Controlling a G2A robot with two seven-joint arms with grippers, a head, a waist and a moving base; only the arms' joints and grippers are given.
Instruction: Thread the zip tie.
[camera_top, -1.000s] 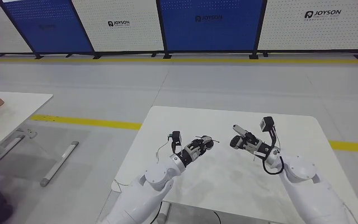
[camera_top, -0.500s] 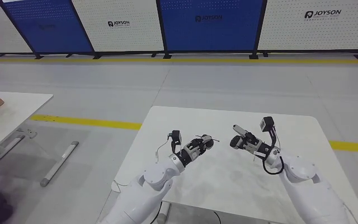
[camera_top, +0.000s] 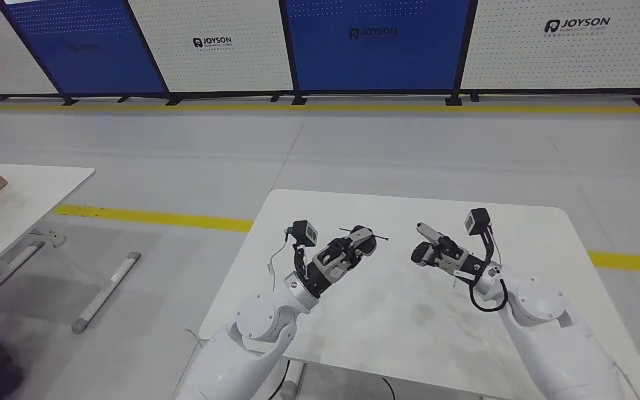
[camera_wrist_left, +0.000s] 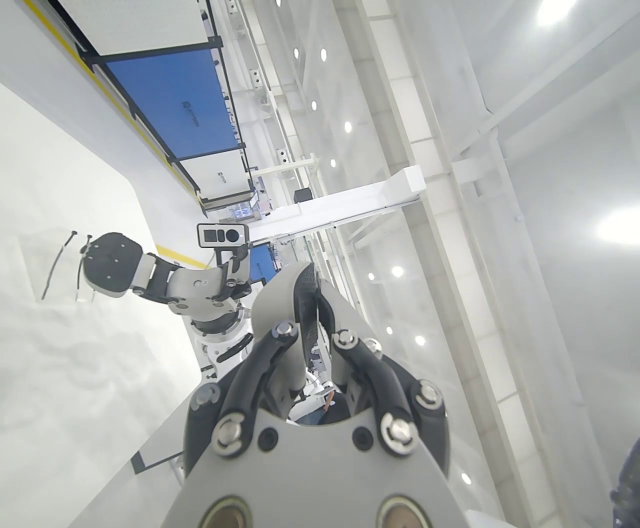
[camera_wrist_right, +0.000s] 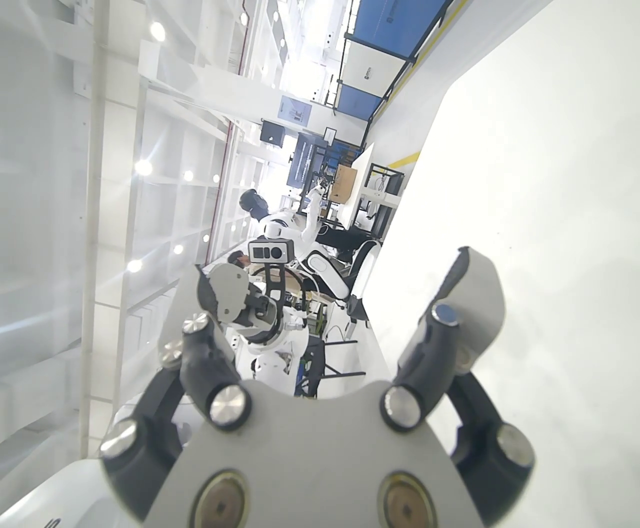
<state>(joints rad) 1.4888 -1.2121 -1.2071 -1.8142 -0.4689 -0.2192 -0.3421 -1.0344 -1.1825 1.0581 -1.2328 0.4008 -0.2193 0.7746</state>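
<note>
Take your right pincer (camera_wrist_right: 332, 280) as the reference. Its two fingers (camera_wrist_right: 472, 280) stand wide apart with nothing between them, and it hangs over the far half of the white surface (camera_top: 400, 330).

Your left pincer (camera_top: 362, 240) faces the right pincer tip to tip, near it but not touching, and somewhat higher over the surface. In its own wrist view the ribbed black pads (camera_wrist_left: 307, 295) are pressed flat together. No gap shows between them, and you cannot see anything caught there.

From above, a thin black strand (camera_top: 352, 232) lies across the left pincer, sticking out on both sides. It is a zip tie, and it is gripped.

The clearest sight of the zip ties (camera_wrist_left: 56, 265) is from the left wrist. Two slim black strips sit just beside the tip of the right pincer, on the side away from the left arm, with their small heads at one end. You cannot tell whether they lie on the surface or touch that pincer.
</note>
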